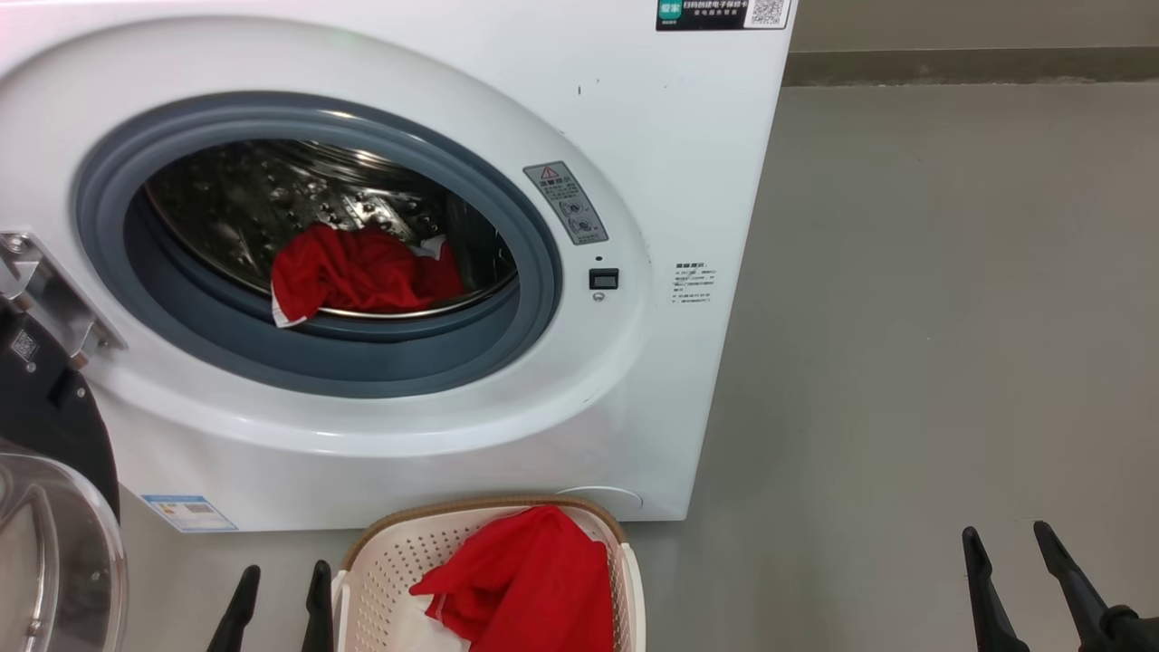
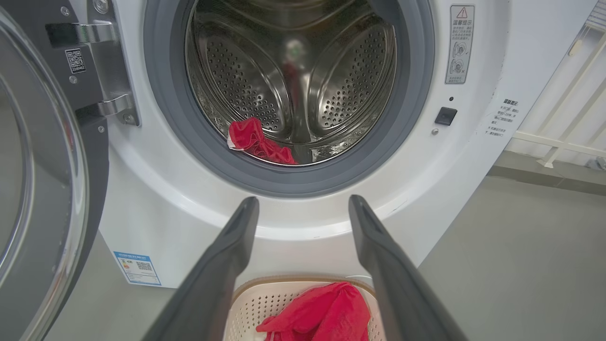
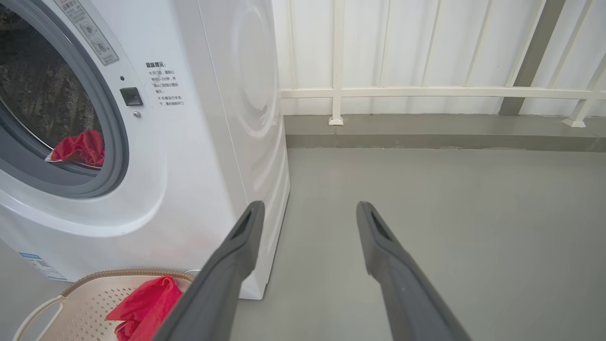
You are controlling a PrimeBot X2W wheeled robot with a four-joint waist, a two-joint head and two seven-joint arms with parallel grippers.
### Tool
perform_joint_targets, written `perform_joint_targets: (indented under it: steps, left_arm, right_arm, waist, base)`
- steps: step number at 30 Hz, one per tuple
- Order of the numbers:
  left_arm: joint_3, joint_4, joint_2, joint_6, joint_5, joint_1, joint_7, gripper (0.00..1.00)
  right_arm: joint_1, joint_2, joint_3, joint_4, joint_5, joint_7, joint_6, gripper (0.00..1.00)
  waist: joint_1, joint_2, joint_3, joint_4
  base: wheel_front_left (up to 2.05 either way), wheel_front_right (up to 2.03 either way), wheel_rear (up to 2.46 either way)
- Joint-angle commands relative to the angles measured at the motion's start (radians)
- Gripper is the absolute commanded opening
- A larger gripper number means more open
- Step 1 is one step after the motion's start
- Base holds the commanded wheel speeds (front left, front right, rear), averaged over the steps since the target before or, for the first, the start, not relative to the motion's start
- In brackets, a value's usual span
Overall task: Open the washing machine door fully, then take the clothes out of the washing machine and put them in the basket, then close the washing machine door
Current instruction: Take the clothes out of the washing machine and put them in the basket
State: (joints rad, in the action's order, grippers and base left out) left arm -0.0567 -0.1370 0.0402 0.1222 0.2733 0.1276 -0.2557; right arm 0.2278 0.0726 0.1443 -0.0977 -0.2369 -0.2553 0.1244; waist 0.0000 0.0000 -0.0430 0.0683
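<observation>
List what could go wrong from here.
1. The red garment left in the drum sits behind the grey rubber ring; it may snag there when pulled out.
2. The open washing machine door stands close beside the left gripper; a reach into the drum could knock it.

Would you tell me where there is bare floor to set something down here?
The grey floor right of the washing machine is bare back to the white railing. The basket has free room beside its red garment. Left is crowded by the open door.
</observation>
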Motion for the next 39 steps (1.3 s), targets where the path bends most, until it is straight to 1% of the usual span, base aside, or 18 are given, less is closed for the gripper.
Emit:
perform_joint_targets:
  steps: [1,7,11,14,17,18,19,21,25,30,35,39]
  left_arm:
    - [-0.028,0.028,0.01,-0.008,0.006,-0.009,-0.006,1.0]
    - [-0.023,0.024,0.01,-0.011,0.008,-0.018,-0.006,1.0]
    - [-0.008,0.003,0.01,-0.012,0.002,-0.052,-0.006,1.0]
    - [0.011,-0.041,0.01,-0.016,-0.014,-0.105,-0.006,1.0]
    - [0.025,-0.116,0.01,-0.03,-0.036,-0.214,-0.006,1.0]
    - [0.025,-0.116,0.01,-0.03,-0.036,-0.214,-0.006,1.0]
    - [0.028,-0.167,0.01,-0.04,-0.056,-0.278,-0.006,1.0]
    - [0.026,-0.224,0.01,-0.049,-0.078,-0.347,-0.006,1.0]
    - [0.018,-0.344,0.024,-0.053,-0.114,-0.481,-0.006,1.0]
    - [0.012,-0.516,0.065,-0.052,-0.139,-0.653,-0.006,1.0]
    - [-0.005,-0.677,0.108,-0.048,-0.133,-0.838,-0.006,1.0]
    - [-0.009,-0.765,0.132,-0.052,-0.136,-0.932,-0.006,1.0]
  right_arm:
    - [-0.019,0.018,-0.022,0.022,0.001,-0.006,0.006,1.0]
    - [-0.03,0.016,-0.025,0.023,0.002,-0.006,0.006,1.0]
    - [-0.046,0.015,-0.024,0.026,0.002,-0.006,0.006,1.0]
    - [-0.062,0.012,-0.025,0.029,0.003,-0.006,0.006,1.0]
    - [-0.09,0.009,-0.032,0.032,0.003,-0.006,0.006,1.0]
    - [-0.09,0.009,-0.032,0.032,0.003,-0.006,0.006,1.0]
    - [-0.105,0.007,-0.037,0.033,0.002,-0.006,0.006,1.0]
    - [-0.121,0.006,-0.041,0.034,0.001,-0.006,0.006,1.0]
    - [-0.152,0.002,-0.046,0.035,0.0,-0.006,0.006,1.0]
    - [-0.186,-0.002,-0.05,0.039,-0.002,-0.006,0.006,1.0]
    - [-0.221,-0.007,-0.054,0.045,-0.005,-0.006,0.006,1.0]
    - [-0.239,-0.01,-0.063,0.046,-0.006,-0.006,0.006,1.0]
  waist:
    - [0.0,0.0,0.0,-0.001]
    - [0.0,0.0,-0.012,-0.004]
    - [0.0,0.0,-0.037,-0.003]
    - [0.0,0.0,-0.062,-0.003]
    - [0.0,0.0,-0.107,-0.011]
    - [0.0,0.0,-0.107,-0.011]
    - [0.0,0.0,-0.131,-0.019]
    - [0.0,0.0,-0.156,-0.029]
    - [0.0,0.0,-0.203,-0.057]
    - [0.0,0.0,-0.262,-0.089]
    - [0.0,0.0,-0.326,-0.112]
    - [0.0,0.0,-0.358,-0.124]
  base:
    - [0.0,0.0,0.0]
    - [0.0,0.0,0.0]
    - [0.0,0.0,0.0]
    - [0.0,0.0,0.0]
    - [0.0,0.0,0.0]
    - [0.0,0.0,0.0]
    - [0.0,0.0,0.0]
    - [0.0,0.0,0.0]
    - [0.0,0.0,0.0]
    - [0.0,0.0,0.0]
    - [0.0,0.0,0.0]
    - [0.0,0.0,0.0]
